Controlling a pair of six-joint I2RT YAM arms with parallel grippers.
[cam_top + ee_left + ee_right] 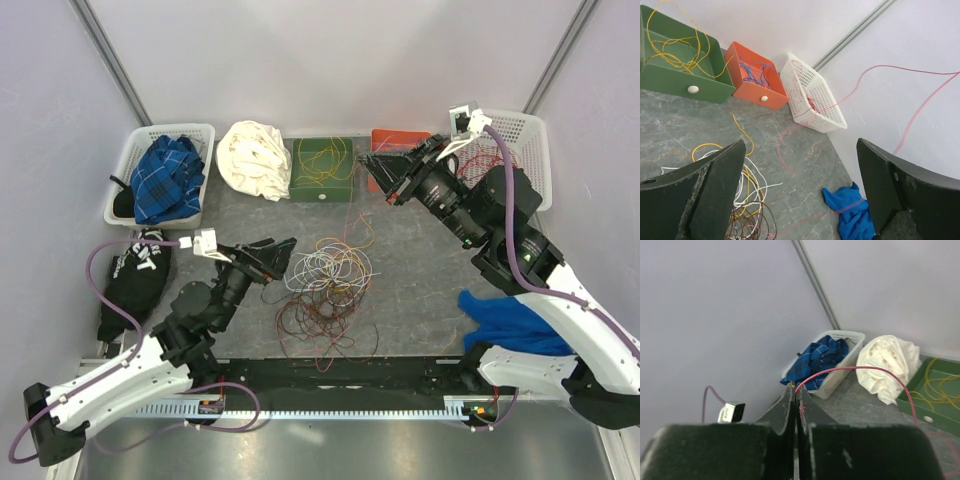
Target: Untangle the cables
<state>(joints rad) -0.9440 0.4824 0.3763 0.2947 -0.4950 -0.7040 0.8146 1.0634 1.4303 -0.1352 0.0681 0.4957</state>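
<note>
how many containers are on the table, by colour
white baskets: 2
green box: 1
orange box: 1
total: 4

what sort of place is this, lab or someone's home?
Probably a robot lab cell: two arms bolted at the table edge, plain walls boxing it in, cables tangled mid-table.

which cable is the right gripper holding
The red cable: it is pinched in the shut right gripper and arcs off through the air, while the tangled heap lies loose on the table.
</note>
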